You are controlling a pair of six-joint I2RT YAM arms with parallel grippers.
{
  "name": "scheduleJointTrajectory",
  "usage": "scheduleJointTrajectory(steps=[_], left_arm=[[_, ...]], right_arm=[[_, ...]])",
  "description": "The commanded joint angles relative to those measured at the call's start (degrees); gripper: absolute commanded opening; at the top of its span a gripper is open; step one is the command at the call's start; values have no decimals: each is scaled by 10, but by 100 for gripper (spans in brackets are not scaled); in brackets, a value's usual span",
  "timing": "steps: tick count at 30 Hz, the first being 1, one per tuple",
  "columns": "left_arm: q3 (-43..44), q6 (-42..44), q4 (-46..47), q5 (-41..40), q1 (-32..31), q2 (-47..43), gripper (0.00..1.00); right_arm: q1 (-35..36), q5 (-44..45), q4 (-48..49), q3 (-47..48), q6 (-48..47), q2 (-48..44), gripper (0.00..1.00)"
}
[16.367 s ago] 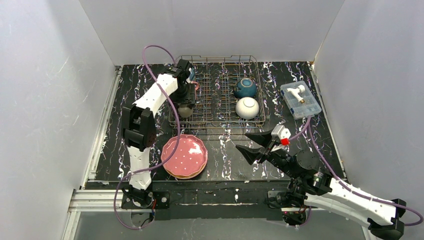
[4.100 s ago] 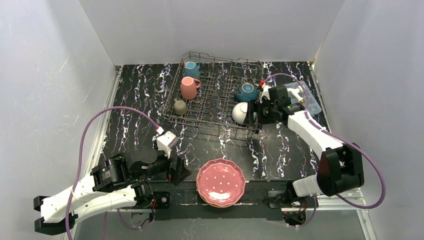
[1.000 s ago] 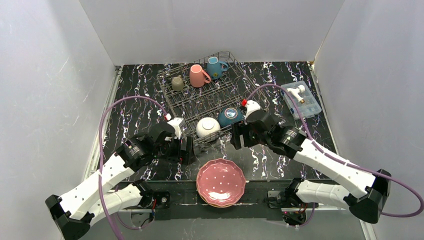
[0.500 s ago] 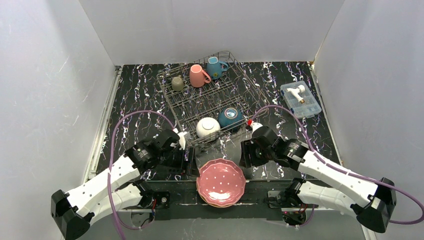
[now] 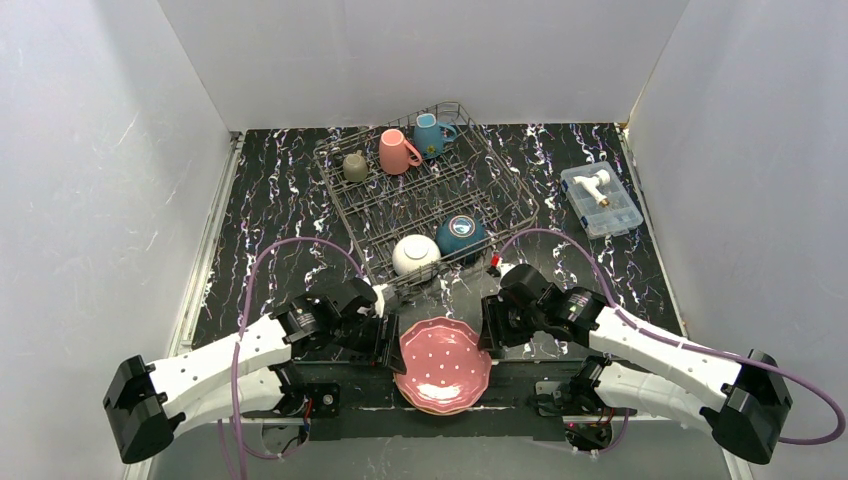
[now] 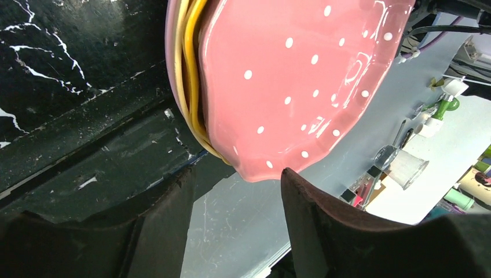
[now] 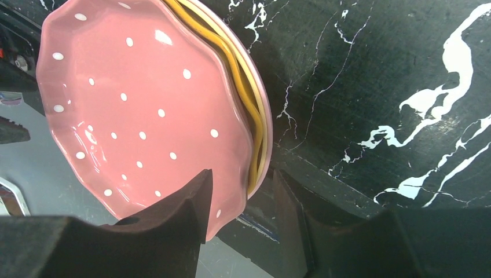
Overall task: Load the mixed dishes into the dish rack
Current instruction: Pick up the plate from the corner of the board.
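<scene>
Black marbled table [image 5: 260, 200], grey walls all round. My stack of dotted plates [image 5: 445, 362] lies flat at the table's near edge and partly overhangs it, with a pink plate [image 6: 289, 75] on top and yellow rims beneath. Being round, the stack offers no long axis, only its rim. The left gripper [image 6: 234, 185] is at the stack's left rim, its jaws apart, with the lip in the gap and clear space either side. The right gripper [image 7: 241, 176] straddles the stack's right rim, one finger over the pink face and one below; I cannot tell whether they pinch. Neither arm looks nearer to me. The dish rack [image 5: 420, 195] sits just beyond the stack's far side, so I judge the carry runs away from the arm bases.
</scene>
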Motion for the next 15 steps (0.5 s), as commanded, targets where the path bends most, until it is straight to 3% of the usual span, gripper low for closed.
scheduleJointTrajectory(steps=[1, 10, 15], left_arm=[[-10, -18, 24, -11, -5, 8, 52], [-30, -23, 38, -20, -6, 19, 36], [-42, -25, 49, -19, -5, 23, 33]], right_arm=[[0, -15, 34, -8, 14, -4, 50], [1, -26, 64, -25, 24, 4, 49], [1, -29, 74, -31, 24, 12, 48]])
